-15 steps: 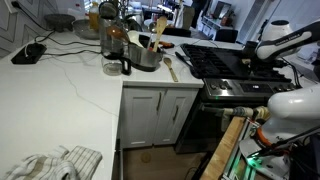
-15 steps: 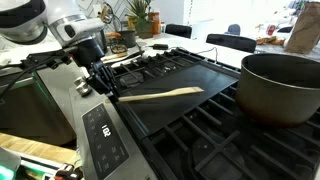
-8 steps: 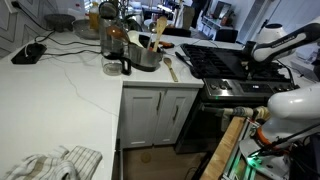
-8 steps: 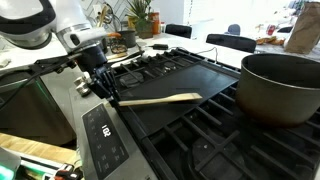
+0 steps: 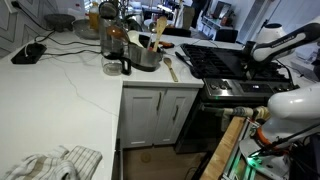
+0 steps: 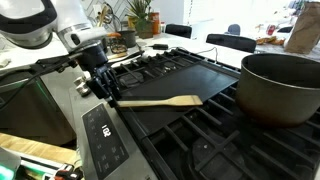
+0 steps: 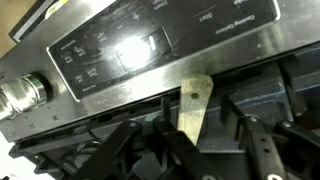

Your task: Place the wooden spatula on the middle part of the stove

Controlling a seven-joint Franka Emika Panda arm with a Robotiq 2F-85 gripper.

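Note:
The wooden spatula (image 6: 160,101) lies flat on the flat black middle plate of the stove (image 6: 215,75), blade toward the pot. My gripper (image 6: 105,88) is over its handle end at the stove's front edge. In the wrist view the handle end with its hole (image 7: 193,100) lies between the two black fingers of the gripper (image 7: 190,132), which stand wide apart with a gap beside the wood. The gripper is open. In an exterior view the stove (image 5: 225,62) shows with the arm (image 5: 275,45) over it; the spatula is too small to see there.
A large dark pot (image 6: 280,85) stands on the grates next to the middle plate. The stainless control panel (image 7: 120,50) with a knob (image 7: 22,92) runs along the front. The white counter (image 5: 60,90) holds a steel pot (image 5: 145,52), a wooden spoon (image 5: 170,68) and a cloth (image 5: 55,163).
The spatula went from tilted up in the gripper to lying flat on the middle plate. The gripper shifted slightly and has moved slowly down while opening in the last half second.

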